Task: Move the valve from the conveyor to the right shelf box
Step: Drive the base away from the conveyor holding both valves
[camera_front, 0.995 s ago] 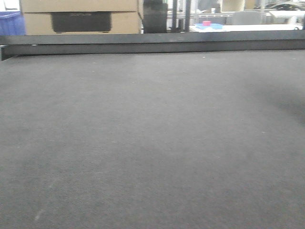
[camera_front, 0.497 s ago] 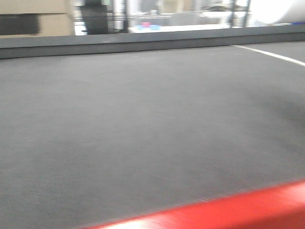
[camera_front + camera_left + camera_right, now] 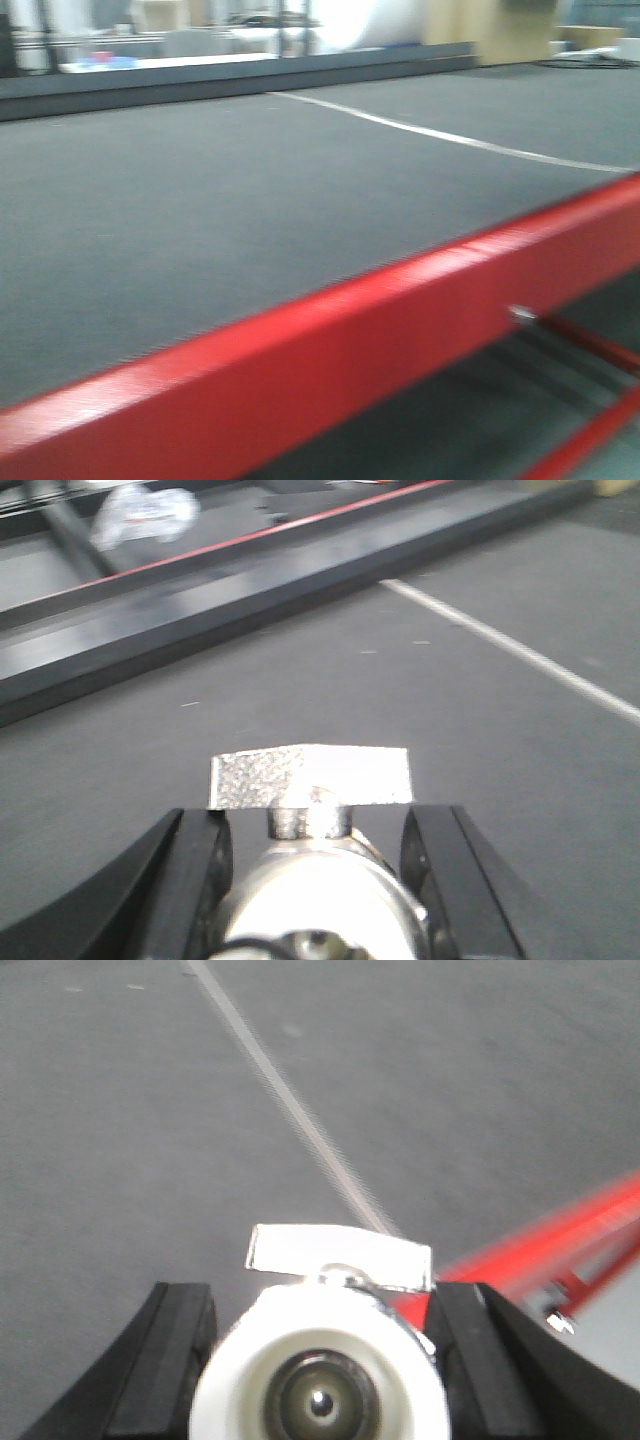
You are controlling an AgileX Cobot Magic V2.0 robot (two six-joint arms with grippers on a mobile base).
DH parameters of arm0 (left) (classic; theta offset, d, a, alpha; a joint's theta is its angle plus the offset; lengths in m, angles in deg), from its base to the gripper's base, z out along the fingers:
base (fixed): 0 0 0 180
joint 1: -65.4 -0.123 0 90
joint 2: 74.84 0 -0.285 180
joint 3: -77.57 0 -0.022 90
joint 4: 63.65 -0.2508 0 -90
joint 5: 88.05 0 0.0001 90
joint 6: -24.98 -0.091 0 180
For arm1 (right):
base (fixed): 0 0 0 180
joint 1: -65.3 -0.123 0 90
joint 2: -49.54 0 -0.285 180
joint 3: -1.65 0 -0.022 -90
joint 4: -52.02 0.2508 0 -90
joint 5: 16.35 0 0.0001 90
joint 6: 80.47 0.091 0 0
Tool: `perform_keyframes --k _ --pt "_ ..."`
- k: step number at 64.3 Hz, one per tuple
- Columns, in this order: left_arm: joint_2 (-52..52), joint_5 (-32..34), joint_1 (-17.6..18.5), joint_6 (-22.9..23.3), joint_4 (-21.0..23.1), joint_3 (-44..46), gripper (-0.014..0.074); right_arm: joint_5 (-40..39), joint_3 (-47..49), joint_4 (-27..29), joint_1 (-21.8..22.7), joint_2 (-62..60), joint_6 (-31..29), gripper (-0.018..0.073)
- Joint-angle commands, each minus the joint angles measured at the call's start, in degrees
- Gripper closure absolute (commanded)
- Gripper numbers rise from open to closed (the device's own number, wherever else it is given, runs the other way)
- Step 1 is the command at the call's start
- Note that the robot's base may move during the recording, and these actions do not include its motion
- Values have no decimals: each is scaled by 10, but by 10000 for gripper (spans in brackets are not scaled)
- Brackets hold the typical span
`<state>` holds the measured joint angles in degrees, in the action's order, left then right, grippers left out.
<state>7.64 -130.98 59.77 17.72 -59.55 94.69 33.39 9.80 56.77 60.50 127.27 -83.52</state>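
Left gripper (image 3: 318, 832) and right gripper (image 3: 325, 1310) each clamp 1 valve (image 3: 318, 1365): rigid, smooth metal, probably hefty; grip body, not lever (image 3: 340, 1257).

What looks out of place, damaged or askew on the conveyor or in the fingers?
Nothing stands out. The left gripper holds a valve squarely between its fingers, lever up; the right gripper holds a second valve likewise. The conveyor bears only a pale line.

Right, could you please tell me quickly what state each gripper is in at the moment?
Left gripper: closed, holding a valve between its jaws.
Right gripper: closed, holding a second valve, white end toward the camera.
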Motion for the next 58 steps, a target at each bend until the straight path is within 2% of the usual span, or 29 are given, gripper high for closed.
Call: perform_keyframes --k 1,58 --pt "-8 33 3 4 7 8 707 -42 10 -4 1 -10 -1 711" --pt "-5 39 2 4 4 8 707 -42 10 -4 1 -11 -1 711"
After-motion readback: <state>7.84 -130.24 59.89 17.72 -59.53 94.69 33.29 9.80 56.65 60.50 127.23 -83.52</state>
